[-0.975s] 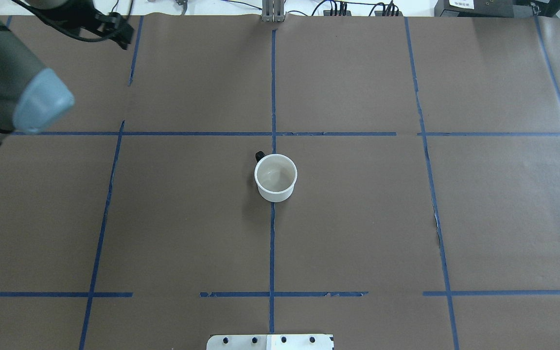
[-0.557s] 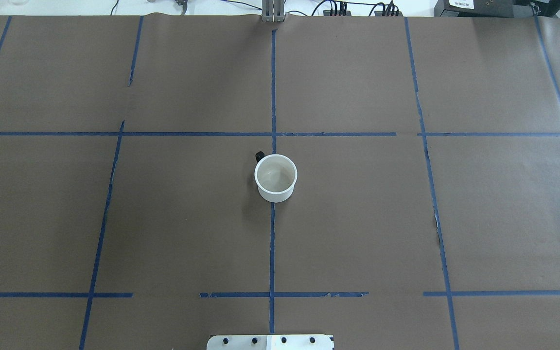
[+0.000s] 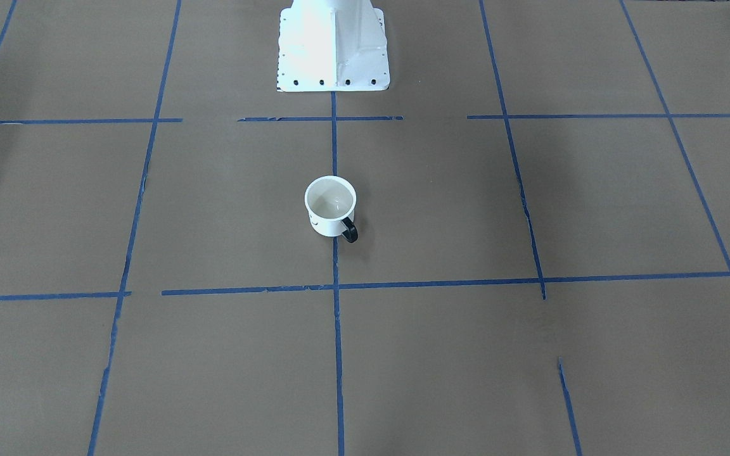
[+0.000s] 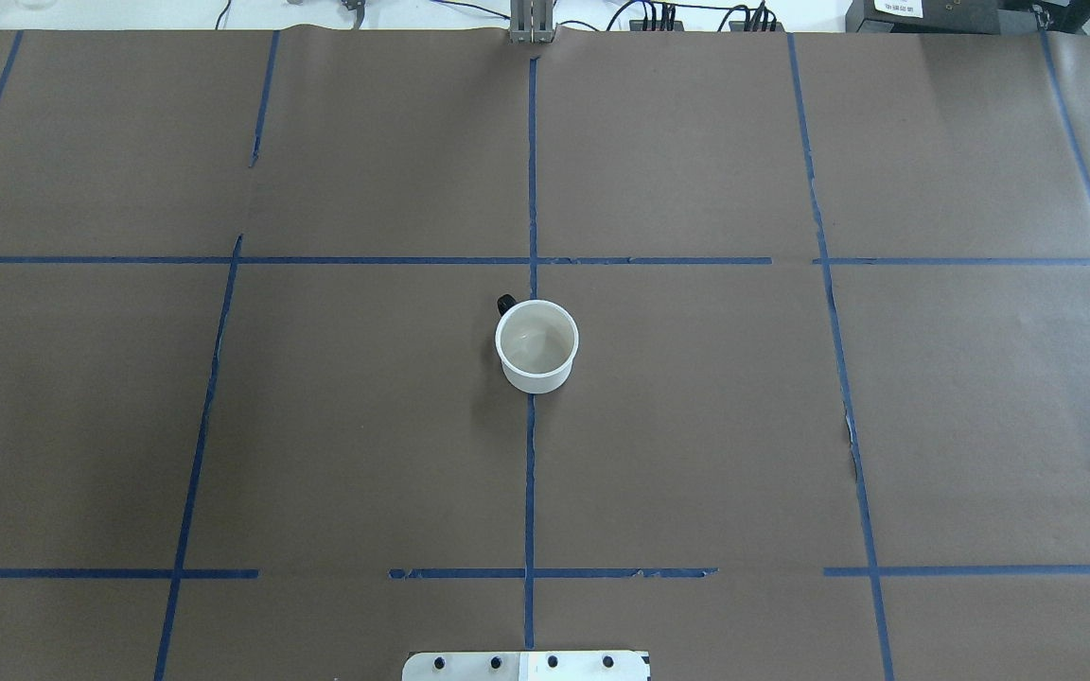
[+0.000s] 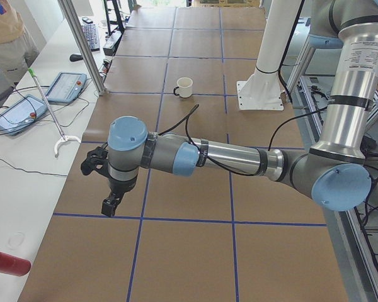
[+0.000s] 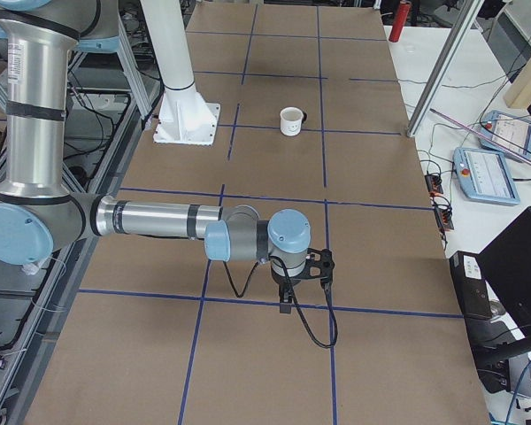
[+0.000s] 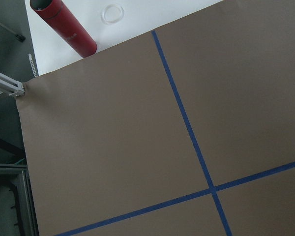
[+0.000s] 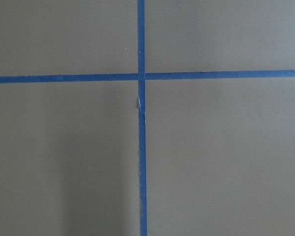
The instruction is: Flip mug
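The white mug (image 4: 536, 345) stands upright, mouth up, at the middle of the table, on the central blue tape line. Its black handle (image 3: 349, 232) points away from the robot base. It also shows in the front view (image 3: 330, 206), the left side view (image 5: 185, 87) and the right side view (image 6: 291, 120). My left gripper (image 5: 110, 204) hangs over the table's left end, far from the mug. My right gripper (image 6: 285, 301) hangs over the right end, also far from it. Both show only in the side views, so I cannot tell whether they are open or shut.
Brown paper with a blue tape grid covers the table (image 4: 696, 454). The white robot base (image 3: 333, 44) stands behind the mug. A red cylinder (image 7: 64, 24) lies off the paper at the left end. Teach pendants (image 5: 63, 87) (image 6: 491, 173) lie on the side benches.
The left arm, seen at the overhead view's upper left a second ago, has moved out of that view. The mug has not moved.
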`<move>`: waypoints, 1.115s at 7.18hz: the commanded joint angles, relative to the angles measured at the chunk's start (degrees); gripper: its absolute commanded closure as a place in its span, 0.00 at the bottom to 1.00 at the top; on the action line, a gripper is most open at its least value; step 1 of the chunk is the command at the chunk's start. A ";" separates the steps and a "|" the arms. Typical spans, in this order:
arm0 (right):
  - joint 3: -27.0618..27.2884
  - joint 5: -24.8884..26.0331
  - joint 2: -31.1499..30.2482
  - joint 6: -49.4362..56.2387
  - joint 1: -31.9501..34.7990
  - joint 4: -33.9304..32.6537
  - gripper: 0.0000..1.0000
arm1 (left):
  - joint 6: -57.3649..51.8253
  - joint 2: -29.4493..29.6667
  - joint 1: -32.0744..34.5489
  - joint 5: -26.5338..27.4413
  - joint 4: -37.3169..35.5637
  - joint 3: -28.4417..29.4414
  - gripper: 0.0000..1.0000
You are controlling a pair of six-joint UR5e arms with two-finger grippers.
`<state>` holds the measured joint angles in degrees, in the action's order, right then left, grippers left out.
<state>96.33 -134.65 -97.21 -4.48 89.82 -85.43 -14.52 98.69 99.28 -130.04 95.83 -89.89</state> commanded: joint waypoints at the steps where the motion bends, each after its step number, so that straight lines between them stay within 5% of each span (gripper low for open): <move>1: 0.00 0.00 0.00 0.00 0.00 0.00 0.00 | 0.11 0.35 0.30 -0.30 -0.20 3.55 0.00; 8: 0.00 0.00 0.00 0.00 0.00 0.00 0.00 | 5.56 -0.16 0.13 -7.51 -6.89 5.78 0.00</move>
<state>96.33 -134.65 -97.21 -4.48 89.82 -85.44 -9.00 98.68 99.41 -137.25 89.49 -84.17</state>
